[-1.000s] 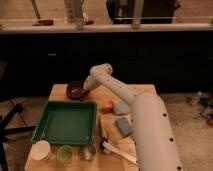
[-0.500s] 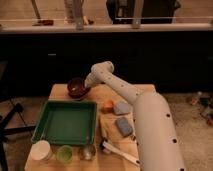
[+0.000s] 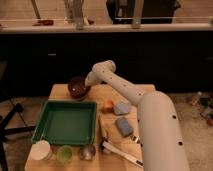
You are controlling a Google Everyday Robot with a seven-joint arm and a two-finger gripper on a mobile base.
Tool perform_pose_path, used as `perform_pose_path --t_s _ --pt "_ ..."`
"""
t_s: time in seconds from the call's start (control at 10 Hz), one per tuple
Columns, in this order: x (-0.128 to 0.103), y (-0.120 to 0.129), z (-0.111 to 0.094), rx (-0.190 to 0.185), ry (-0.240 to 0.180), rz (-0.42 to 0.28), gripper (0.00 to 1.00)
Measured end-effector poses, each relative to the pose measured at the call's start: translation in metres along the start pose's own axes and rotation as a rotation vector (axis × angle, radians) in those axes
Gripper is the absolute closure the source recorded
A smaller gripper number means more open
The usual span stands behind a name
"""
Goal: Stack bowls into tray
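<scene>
A round, glossy dark red-brown bowl [image 3: 77, 87] is at the back left of the wooden table, just beyond the far edge of the green tray [image 3: 65, 122]. My gripper [image 3: 87, 86] is at the bowl's right rim and shut on it, holding the bowl tilted and slightly off the table. The white arm reaches in from the lower right. The tray has nothing in it and lies flat in front of the bowl.
A white cup [image 3: 41, 150], a green cup [image 3: 64, 153] and a metal cup [image 3: 88, 151] stand in a row at the tray's near edge. Right of the tray are an orange object [image 3: 108, 105], two blue-grey blocks [image 3: 122, 108] [image 3: 124, 126] and a white utensil [image 3: 120, 152].
The bowl has risen slightly and shifted a little to the right with the gripper at its rim. Everything else has stayed put.
</scene>
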Motion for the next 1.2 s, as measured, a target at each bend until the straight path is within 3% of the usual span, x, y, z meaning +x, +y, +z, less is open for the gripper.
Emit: perform_pose_path --t_s 0.6,1.2 --pt "-0.001 -0.008 -0.019 0.022 0.042 -0.010 1.00" --pt "0.017 -0.022 -0.048 0.046 0.095 -0.037 1.00"
